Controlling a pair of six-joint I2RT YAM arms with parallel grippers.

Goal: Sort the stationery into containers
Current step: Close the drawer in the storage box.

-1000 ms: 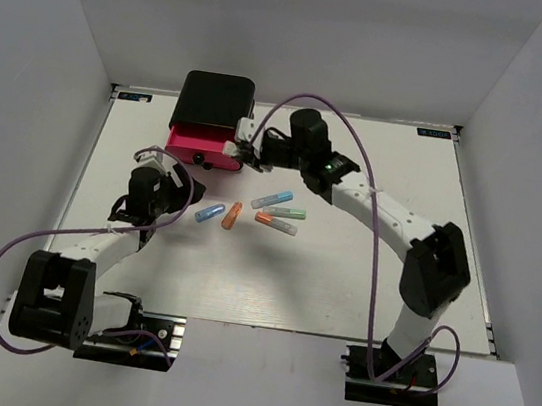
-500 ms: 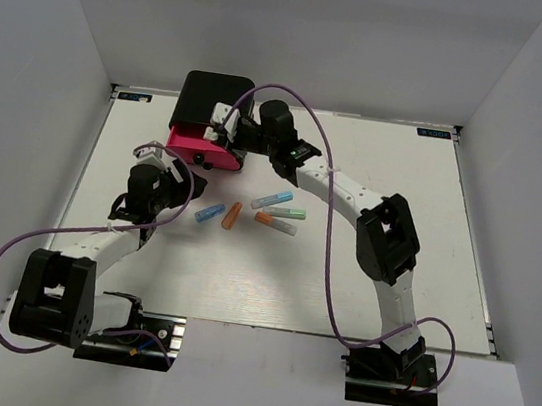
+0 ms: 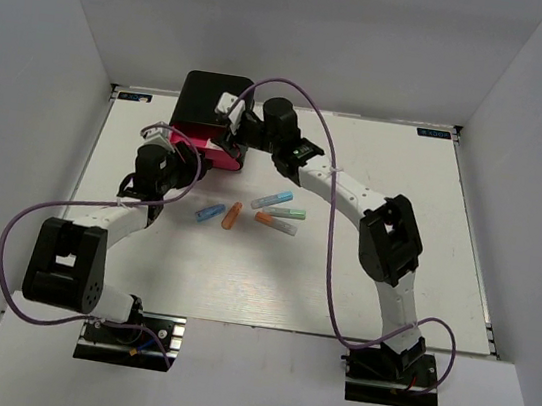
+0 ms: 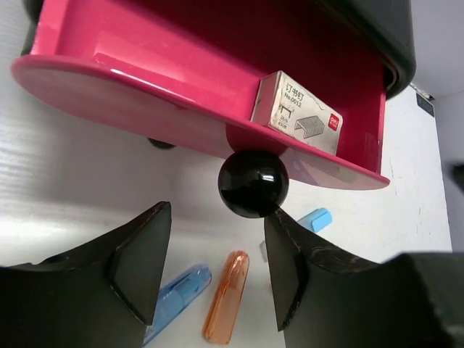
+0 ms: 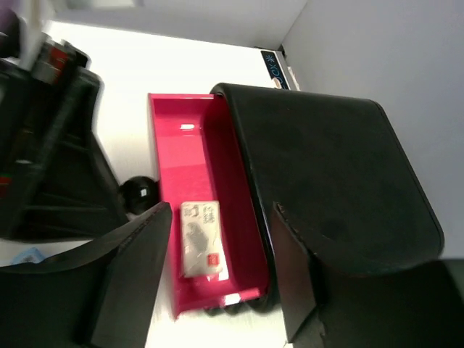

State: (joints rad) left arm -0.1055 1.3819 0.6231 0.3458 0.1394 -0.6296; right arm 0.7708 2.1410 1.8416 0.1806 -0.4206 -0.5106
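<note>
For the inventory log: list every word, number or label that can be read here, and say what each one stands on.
"No.0012": on the small staple box lying in the open pink drawer.
Other print and the red logo on that box: too small to read.
Blue stickers at the far edge of the table: white lettering, too blurred to read.

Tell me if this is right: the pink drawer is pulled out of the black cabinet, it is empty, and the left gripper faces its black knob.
Not empty: the left wrist view shows a box of staples lying in the pink drawer. The rest stands: the drawer is pulled out of the black cabinet and the left gripper faces its black knob.
</note>
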